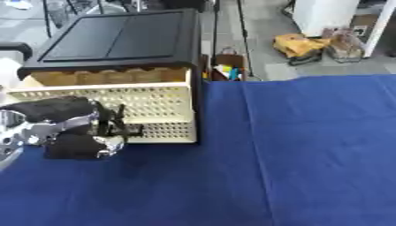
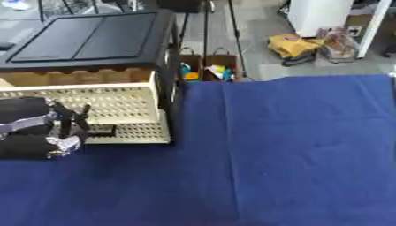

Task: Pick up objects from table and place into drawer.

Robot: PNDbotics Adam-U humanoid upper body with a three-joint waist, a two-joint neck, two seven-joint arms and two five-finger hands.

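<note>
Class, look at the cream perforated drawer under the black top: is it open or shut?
Open: the drawer juts forward from the black-topped unit.

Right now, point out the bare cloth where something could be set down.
The blue tablecloth lies bare from the black-topped cream perforated drawer cabinet across to the right edge, and along the whole near edge. It is crowded only at the left, where the robot's left hand sits against the cabinet's drawer fronts.
</note>
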